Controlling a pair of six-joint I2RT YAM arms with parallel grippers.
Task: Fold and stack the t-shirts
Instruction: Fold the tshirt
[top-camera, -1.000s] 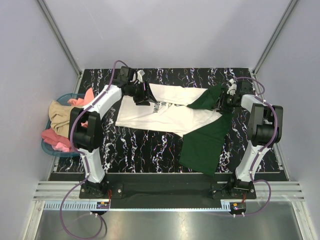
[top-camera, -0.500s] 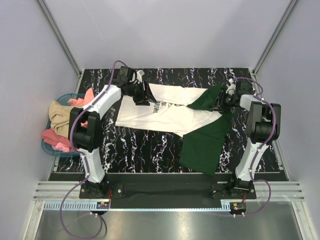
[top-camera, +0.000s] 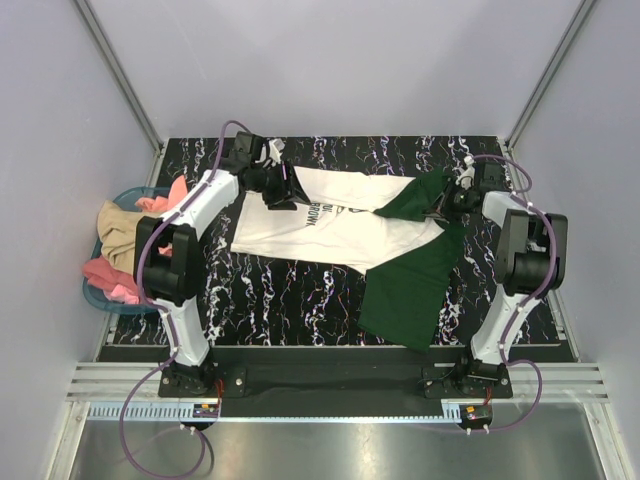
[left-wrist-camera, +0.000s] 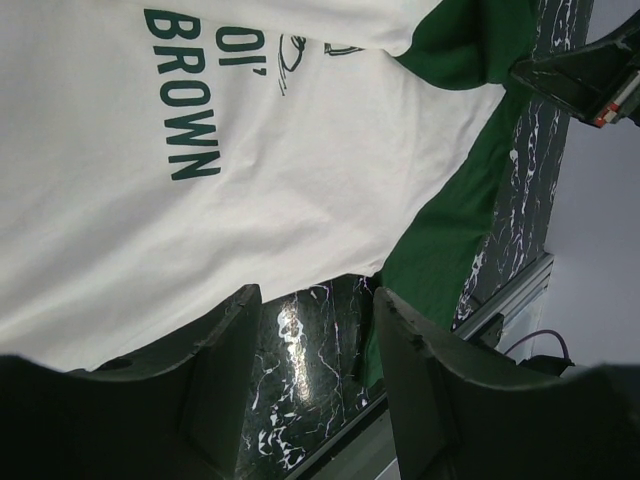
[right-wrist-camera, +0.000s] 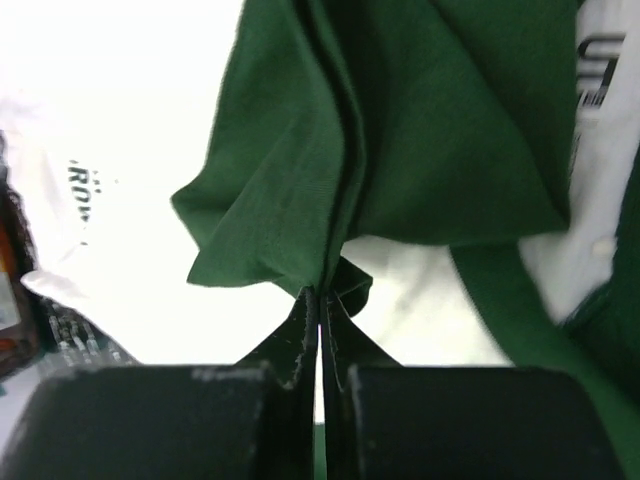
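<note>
Right fingers (right-wrist-camera: 292, 352) pinch a bunched edge of the dark green part of the cream-white lettered t-shirt (top-camera: 405, 290).
Likely to straighten the t-shirt (top-camera: 310, 235) on the black marbled surface (top-camera: 280, 295); left fingers (left-wrist-camera: 225, 350) hover spread above the cream cloth.

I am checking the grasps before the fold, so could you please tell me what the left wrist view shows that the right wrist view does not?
Only the left wrist view shows the left tool open above the black marbled table, and the whole word BROWN readable on the soft cream-white t-shirt. Only the right wrist view shows the right tool shut on a bunched fold of the dark green part of that t-shirt. Both show the one shirt partly folded over itself.
</note>
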